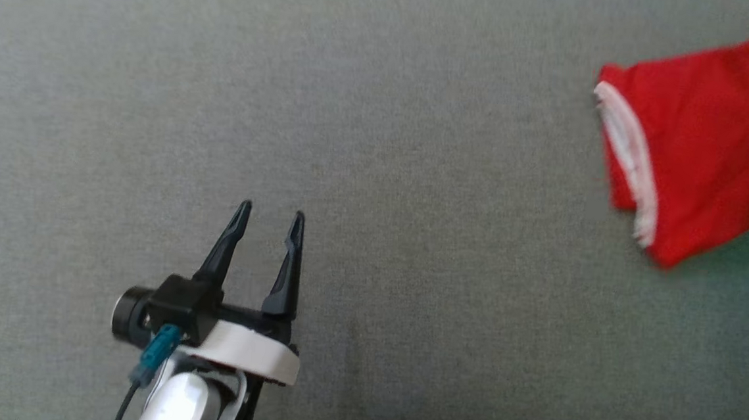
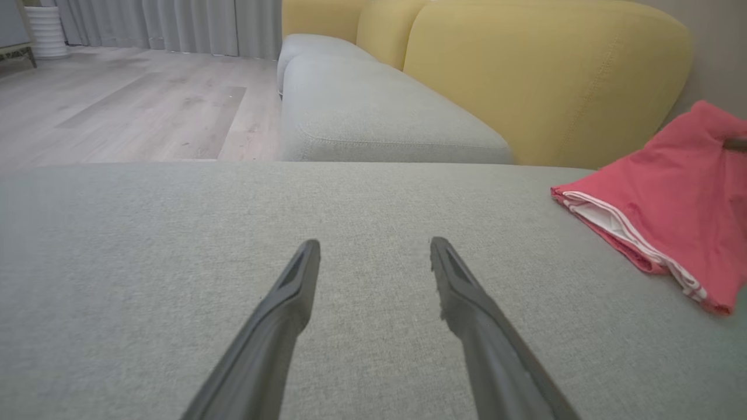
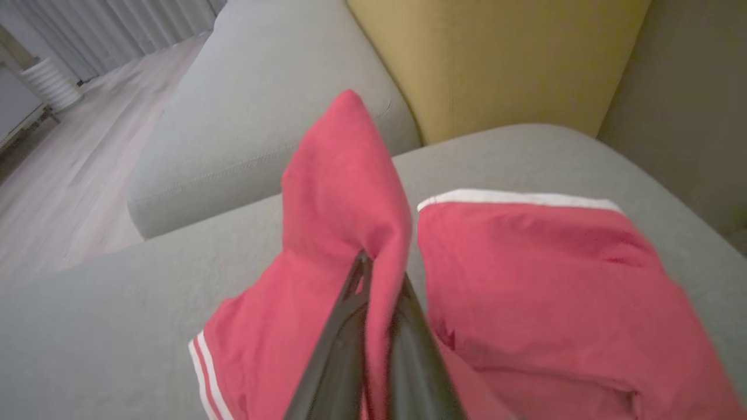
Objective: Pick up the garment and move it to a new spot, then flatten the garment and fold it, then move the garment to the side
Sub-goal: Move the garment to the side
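One red garment (image 1: 709,134) with white trim lies on the grey sofa cushion (image 1: 416,173) at the head view's 2 o'clock, its length running toward 2 o'clock. The right gripper (image 3: 379,274), nearer, is clamped on a raised fold; the left gripper (image 1: 270,212), fingers apart, hovers at 7 o'clock.

We are noting grey sofa seat (image 2: 117,262) backing onto yellow cushions (image 2: 543,76); pale wood floor (image 2: 134,99) running toward grey curtains (image 2: 169,23); beige wall (image 2: 712,52) alongside.

garment (image 1: 715,141) on seat cushion (image 1: 379,138), far right; left gripper (image 1: 271,211) lower left, well apart from it; backrest (image 2: 543,76) behind cushion
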`<state>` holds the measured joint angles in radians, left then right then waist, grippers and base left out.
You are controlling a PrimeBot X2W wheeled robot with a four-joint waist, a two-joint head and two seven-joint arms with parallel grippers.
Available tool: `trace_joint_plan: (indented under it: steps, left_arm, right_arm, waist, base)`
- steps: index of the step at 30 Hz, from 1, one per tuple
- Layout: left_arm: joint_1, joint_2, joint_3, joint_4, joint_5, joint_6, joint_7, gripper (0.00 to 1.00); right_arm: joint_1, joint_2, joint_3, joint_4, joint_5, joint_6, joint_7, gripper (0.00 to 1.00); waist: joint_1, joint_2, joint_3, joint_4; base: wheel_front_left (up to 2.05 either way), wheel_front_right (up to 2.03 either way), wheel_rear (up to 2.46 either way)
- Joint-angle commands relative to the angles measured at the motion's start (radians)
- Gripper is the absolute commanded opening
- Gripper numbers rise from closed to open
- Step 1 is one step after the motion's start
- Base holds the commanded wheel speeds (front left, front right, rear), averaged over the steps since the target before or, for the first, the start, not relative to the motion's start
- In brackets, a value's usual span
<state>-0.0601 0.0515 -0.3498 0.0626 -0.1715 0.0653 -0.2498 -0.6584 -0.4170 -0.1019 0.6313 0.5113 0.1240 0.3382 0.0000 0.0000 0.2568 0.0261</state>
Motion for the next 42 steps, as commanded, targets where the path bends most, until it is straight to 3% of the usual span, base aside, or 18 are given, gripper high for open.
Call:
trace_joint_plan:
  steps: [1, 9, 16, 17, 18, 22, 27, 33, 39, 42]
  left_arm:
    - [-0.018, -0.001, 0.017, -0.028, 0.012, -0.006, -0.012, 1.00]
    - [-0.005, -0.001, 0.004, -0.023, 0.011, 0.003, -0.012, 1.00]
    - [0.018, 0.000, 0.019, -0.027, 0.015, 0.009, -0.012, 1.00]
    - [0.020, 0.001, 0.020, -0.028, 0.018, 0.009, -0.012, 1.00]
    - [0.020, 0.002, 0.021, -0.029, 0.019, 0.008, -0.012, 1.00]
    - [0.021, 0.004, 0.025, -0.027, 0.024, 0.006, -0.012, 1.00]
    - [0.028, 0.004, 0.030, -0.024, 0.019, 0.007, -0.012, 1.00]
    - [0.049, 0.002, 0.049, -0.022, 0.004, 0.023, -0.012, 1.00]
    - [0.079, 0.001, 0.070, 0.009, -0.023, 0.056, -0.012, 1.00]
    - [0.095, 0.000, 0.081, 0.019, -0.028, 0.067, -0.012, 1.00]
  right_arm:
    - [-0.079, -0.020, -0.018, -0.021, -0.026, 0.007, -0.030, 0.00]
    - [-0.232, -0.057, -0.161, 0.076, -0.142, 0.007, -0.076, 0.00]
    - [-0.218, -0.068, -0.268, 0.136, -0.326, 0.007, -0.023, 0.00]
    - [-0.213, -0.065, -0.282, 0.130, -0.363, 0.007, -0.032, 0.80]
    - [-0.212, -0.056, -0.297, 0.123, -0.399, 0.007, -0.040, 1.00]
    - [-0.203, -0.007, -0.298, 0.068, -0.509, 0.007, -0.083, 1.00]
    - [-0.165, 0.028, -0.255, -0.013, -0.552, 0.007, -0.129, 1.00]
    - [-0.027, 0.062, -0.172, -0.205, -0.496, 0.007, -0.229, 1.00]
    - [0.228, 0.086, -0.080, -0.461, -0.433, 0.007, -0.321, 1.00]
    - [0.370, 0.140, -0.041, -0.568, -0.411, 0.007, -0.339, 1.00]
  waist:
    - [0.0000, 0.0000, 0.043, -0.009]
    - [0.0000, 0.0000, 0.064, 0.010]
    - [0.0000, 0.0000, 0.040, -0.014]
    - [0.0000, 0.0000, 0.038, -0.020]
    - [0.0000, 0.0000, 0.037, -0.026]
    - [0.0000, 0.0000, 0.024, -0.049]
    - [0.0000, 0.0000, -0.008, -0.060]
    - [0.0000, 0.0000, -0.094, -0.048]
    - [0.0000, 0.0000, -0.186, 0.000]
    - [0.0000, 0.0000, -0.224, 0.022]
  base:
    - [0.00, 0.00, 0.00]
    - [0.00, 0.00, 0.00]
    - [0.00, 0.00, 0.00]
    - [0.00, 0.00, 0.00]
    - [0.00, 0.00, 0.00]
    - [0.00, 0.00, 0.00]
    - [0.00, 0.00, 0.00]
    - [0.00, 0.00, 0.00]
    - [0.00, 0.00, 0.00]
    - [0.00, 0.00, 0.00]
